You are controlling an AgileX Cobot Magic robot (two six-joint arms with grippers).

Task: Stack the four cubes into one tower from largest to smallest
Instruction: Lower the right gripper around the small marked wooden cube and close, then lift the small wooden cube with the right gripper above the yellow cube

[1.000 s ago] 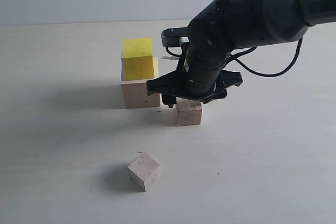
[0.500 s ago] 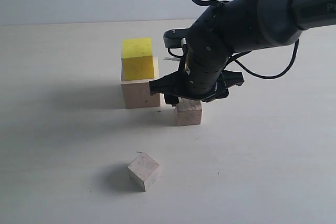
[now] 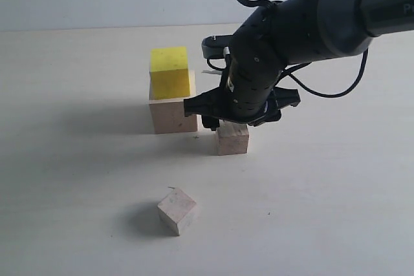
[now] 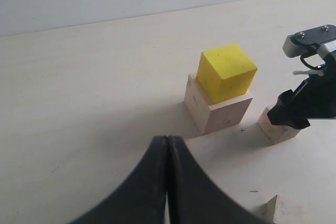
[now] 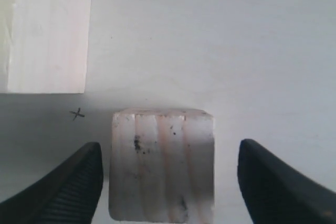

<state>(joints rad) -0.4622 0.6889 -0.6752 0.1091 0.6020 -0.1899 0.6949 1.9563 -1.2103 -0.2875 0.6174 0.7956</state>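
We see left end effector (image 4: pixel 167 145) closed, jaws together. Matte yellow cube (image 3: pixel 169 72) sits on large pale wood cube (image 3: pixel 172 117); smallest cube (image 3: pixel 176 211) loose on bench (image 3: pixel 77 185), nearer camera. Right end effector (image 5: pixel 167 179) wide open, straddling grained small cube (image 3: pixel 232 139), gaps both sides.

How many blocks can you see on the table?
4. The yellow block sits on the big pale block. A smaller pale block is beside them, under the open right hand. A last pale block sits alone, nearest the camera. None seem hidden.
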